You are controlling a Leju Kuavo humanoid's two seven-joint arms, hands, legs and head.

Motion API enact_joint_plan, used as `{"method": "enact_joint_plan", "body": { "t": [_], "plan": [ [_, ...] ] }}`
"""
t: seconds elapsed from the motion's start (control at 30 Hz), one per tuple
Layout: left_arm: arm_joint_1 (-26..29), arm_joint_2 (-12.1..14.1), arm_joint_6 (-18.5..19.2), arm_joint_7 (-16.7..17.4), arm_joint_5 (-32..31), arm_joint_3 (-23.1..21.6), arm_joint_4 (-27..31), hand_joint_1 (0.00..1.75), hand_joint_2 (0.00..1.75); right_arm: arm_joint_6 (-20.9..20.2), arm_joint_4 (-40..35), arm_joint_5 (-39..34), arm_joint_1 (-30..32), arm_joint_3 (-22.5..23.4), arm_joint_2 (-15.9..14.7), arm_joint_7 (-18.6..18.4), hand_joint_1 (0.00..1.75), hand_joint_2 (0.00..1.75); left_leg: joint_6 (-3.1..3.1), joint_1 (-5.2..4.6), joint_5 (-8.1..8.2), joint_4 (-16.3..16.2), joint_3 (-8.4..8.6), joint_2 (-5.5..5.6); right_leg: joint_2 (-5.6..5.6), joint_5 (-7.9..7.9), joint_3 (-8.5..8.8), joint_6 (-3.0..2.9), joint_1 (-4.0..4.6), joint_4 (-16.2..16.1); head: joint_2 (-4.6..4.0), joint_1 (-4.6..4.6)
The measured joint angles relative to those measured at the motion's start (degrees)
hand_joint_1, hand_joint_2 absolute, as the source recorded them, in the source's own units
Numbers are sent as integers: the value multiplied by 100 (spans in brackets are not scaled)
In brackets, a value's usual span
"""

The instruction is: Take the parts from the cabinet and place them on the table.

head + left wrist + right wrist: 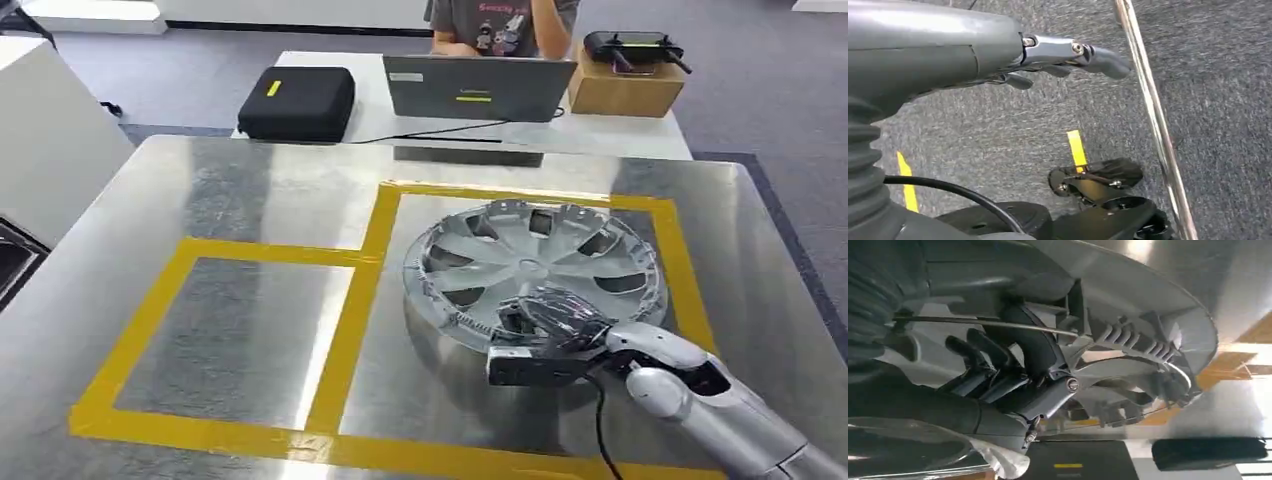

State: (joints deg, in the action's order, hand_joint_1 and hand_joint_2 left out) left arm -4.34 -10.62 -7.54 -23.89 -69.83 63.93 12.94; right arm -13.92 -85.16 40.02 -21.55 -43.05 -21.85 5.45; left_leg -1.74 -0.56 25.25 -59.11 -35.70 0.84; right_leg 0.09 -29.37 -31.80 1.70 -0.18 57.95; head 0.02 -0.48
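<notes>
The right arm [720, 405] enters from the lower right of the head view and reaches up-left, its hand [545, 335] gripping the near rim of the hubcap [535, 265], dark fingers [998, 357] hooked through an opening. The left hand [1048, 55], at the upper left of its wrist view, holds nothing, fingers extended.

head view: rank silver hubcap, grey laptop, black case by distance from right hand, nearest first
1. Silver plastic hubcap: on the steel table, its near rim in the right hand.
2. Grey laptop: on the white table beyond, straight ahead.
3. Black zippered case: same white table, far left.
</notes>
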Motion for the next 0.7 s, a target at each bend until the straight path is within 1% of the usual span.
{"method": "enact_joint_plan", "body": {
  "t": [0.1,0.27,0.3,0.4,0.47,0.53,0.63,0.7],
  "plan": [
    [-1,11,28,0,13,0,0,0,175,9,53,24,-136,-138,-133,-101,0,0,18,3,-11,21,16,-1,0,-5,3,-18,2,0,0,2],
    [3,17,28,-68,55,0,-2,0,175,57,53,-20,-210,-254,-269,-127,0,0,30,16,-14,31,17,-1,-1,-15,3,-37,8,6,0,0],
    [5,17,31,-68,55,0,0,0,0,61,53,-24,-225,-269,-291,-127,0,0,42,16,-15,33,17,-1,-1,-17,3,-41,8,6,0,2],
    [2,24,98,-87,83,2,0,0,0,92,46,-131,-232,-311,-361,-105,0,0,50,15,-13,33,17,-1,-1,-19,3,-44,7,6,0,0],
    [9,24,146,-133,116,4,0,0,0,107,-70,-379,-190,-320,-486,39,0,0,50,9,-13,32,16,0,-6,-19,2,-44,4,6,0,2],
    [13,33,168,-203,136,9,0,0,0,162,-317,-704,-80,-306,-680,254,0,0,43,-3,-3,16,14,1,-8,-17,5,-41,-11,-9,0,2],
    [23,41,118,-238,179,33,0,0,0,341,-895,-1047,389,-129,-1039,588,0,0,14,-15,16,9,13,5,-17,-25,20,-24,-20,-10,0,2],
    [35,50,101,-253,195,59,0,0,0,391,-1224,-1077,678,46,-1198,677,0,0,-2,-27,33,-1,14,3,-7,-31,21,-15,-34,-10,0,0]
  ]
}}
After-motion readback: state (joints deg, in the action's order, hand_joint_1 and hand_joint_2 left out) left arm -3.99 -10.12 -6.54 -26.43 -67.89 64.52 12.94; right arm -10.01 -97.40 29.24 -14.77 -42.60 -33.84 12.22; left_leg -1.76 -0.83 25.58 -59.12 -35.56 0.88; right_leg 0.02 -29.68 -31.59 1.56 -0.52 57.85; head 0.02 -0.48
